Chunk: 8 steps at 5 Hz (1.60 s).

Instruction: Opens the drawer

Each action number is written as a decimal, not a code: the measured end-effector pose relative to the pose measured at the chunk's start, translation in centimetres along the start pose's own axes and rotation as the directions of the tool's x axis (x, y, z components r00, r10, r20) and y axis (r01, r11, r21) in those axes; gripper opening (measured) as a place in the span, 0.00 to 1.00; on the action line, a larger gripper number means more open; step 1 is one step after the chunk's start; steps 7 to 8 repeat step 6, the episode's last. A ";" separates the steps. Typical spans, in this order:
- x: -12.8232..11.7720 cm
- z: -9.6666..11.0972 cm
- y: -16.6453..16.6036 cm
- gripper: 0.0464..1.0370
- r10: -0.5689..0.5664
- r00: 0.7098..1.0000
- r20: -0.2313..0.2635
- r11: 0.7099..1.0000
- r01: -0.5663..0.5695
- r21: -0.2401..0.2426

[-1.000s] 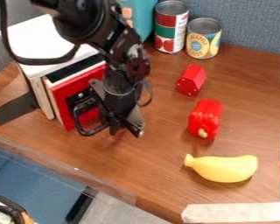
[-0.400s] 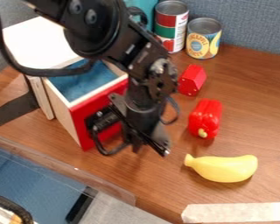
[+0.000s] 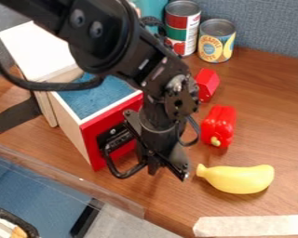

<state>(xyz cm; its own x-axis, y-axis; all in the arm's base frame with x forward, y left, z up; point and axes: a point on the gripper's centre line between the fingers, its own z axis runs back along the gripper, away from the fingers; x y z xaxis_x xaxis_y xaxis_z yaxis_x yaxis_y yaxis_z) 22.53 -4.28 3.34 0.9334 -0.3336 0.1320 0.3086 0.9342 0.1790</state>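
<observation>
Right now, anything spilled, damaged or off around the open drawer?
Nothing stands out. The drawer being open fits the task. The yellow banana, red pepper and both cans look intact, cans upright. No spill visible on the table.

The black arm (image 3: pixel 108 39) slanted in from the far left, its cable (image 3: pixel 49 86) sagging in a loop, its wrist (image 3: pixel 173 90) bent downward, and the gripper (image 3: pixel 169 173) hung tilted beneath.

The brown wood-grain worktop (image 3: pixel 269 111) is carrying a white-topped wooden drawer box (image 3: pixel 43 51), two labelled metal cans (image 3: pixel 216 41), a red angular block (image 3: pixel 206 83), a red toy pepper (image 3: pixel 219 123), a yellow toy banana (image 3: pixel 240 179) and pale tape (image 3: pixel 251 226).
</observation>
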 end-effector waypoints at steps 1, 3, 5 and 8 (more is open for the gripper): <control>-0.5 0.1 -0.1 0.39 0.018 0.999 -0.035 1.000 -0.018 0.005; -0.1 1.8 0.1 0.96 -0.018 1.000 0.021 1.000 0.018 0.015; 0.8 6.3 0.4 0.96 0.040 0.994 0.099 0.999 -0.040 -0.001; 2.2 7.5 -0.2 0.96 0.067 0.995 0.074 0.998 -0.067 -0.001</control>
